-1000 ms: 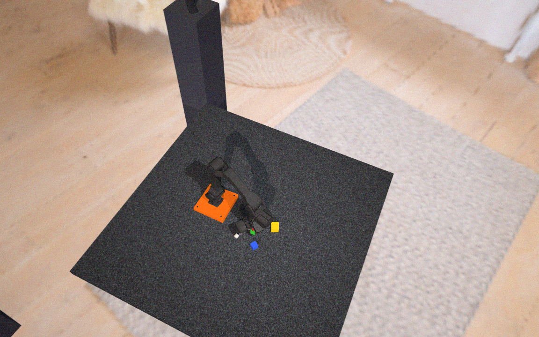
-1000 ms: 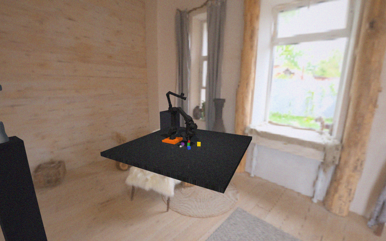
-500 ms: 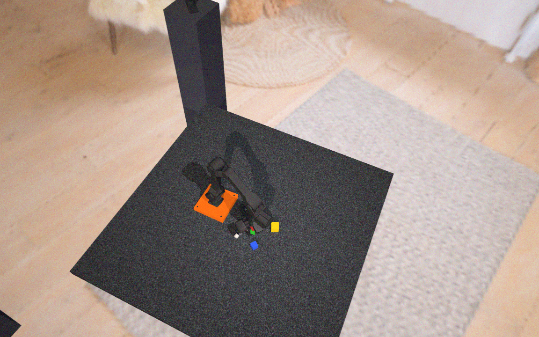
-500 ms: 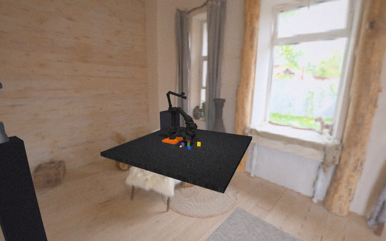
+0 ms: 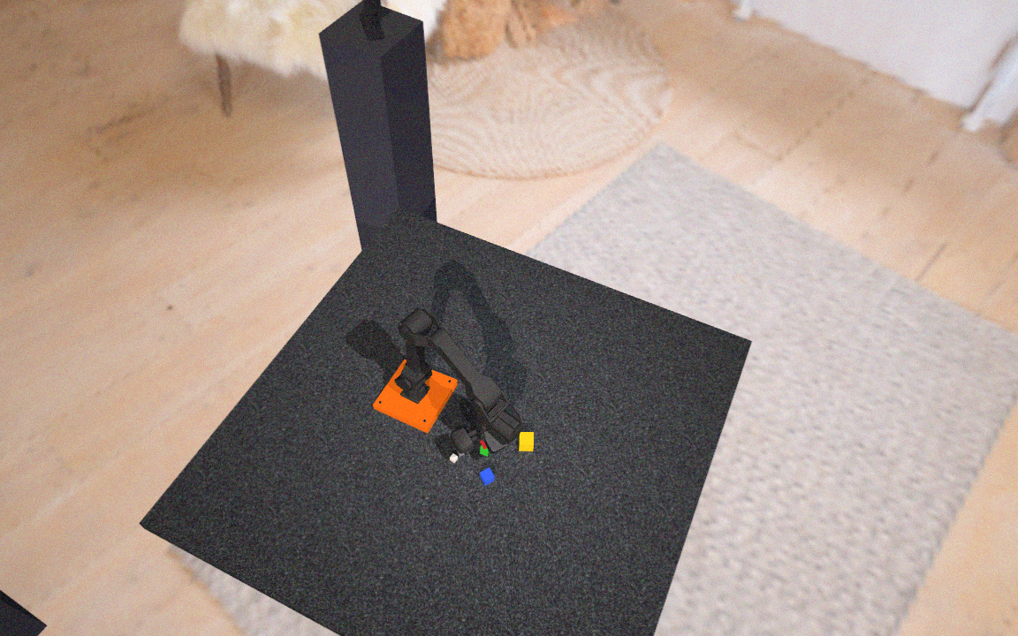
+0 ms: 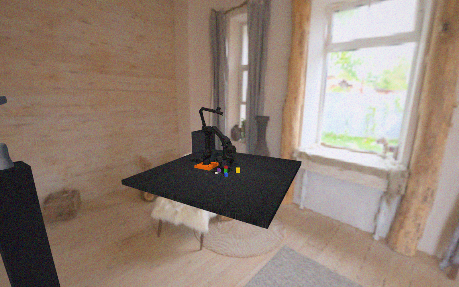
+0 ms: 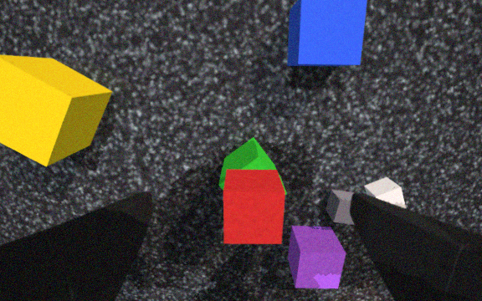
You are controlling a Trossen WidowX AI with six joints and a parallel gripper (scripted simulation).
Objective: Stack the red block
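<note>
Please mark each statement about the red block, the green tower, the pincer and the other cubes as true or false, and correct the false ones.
1. The red block sits on top of the green tower. True.
2. The pincer is shut on the red block. False: it is open, with a gap between each finger and the block.
3. A purple cube lies on the table beside the tower. True.
4. The yellow cube is stacked on the blue cube. False: they lie apart, each on the table.
5. The green tower has fallen over. False: in the exterior view it stands upright with red above green.
</note>
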